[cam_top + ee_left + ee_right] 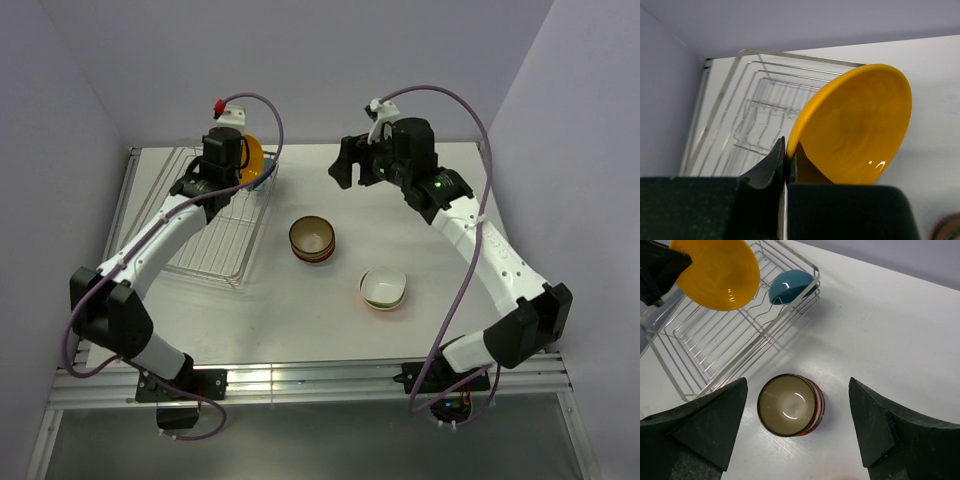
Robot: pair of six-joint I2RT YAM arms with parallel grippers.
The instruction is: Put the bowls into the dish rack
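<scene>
The left gripper (pixel 788 151) is clenched on the rim of the glossy yellow-orange round bowl (pixel 855 125), its two dark fingers pinching the lip edge-on. The bowl hangs tilted on its side, cavity toward the wrist camera. That looks deliberate, because a bowl carried on edge can drop between the thin tines instead of sitting flat across them. It hovers above the far end of the rectangular silver wire dish rack (pixel 215 225), at about 1 o'clock of the rack in the top view, and I cannot tell that it touches the wires.

A deep teal-blue bowl (pixel 790 285) already leans on edge in the rack's far-right corner, just beside the carried one, so the next slot along is probably the target.

The right gripper (pixel 350 168) is spread open and holds nothing. It waits above the white table (pixel 450 210) at 12 o'clock of the brown, red-striped bowl (pixel 790 405), which stands upright and seems to top a small stack at the table's centre. A white-lined bowl (pixel 383 289) sits at 4 o'clock of that stack, well apart from the rack. Both are still to be loaded.
</scene>
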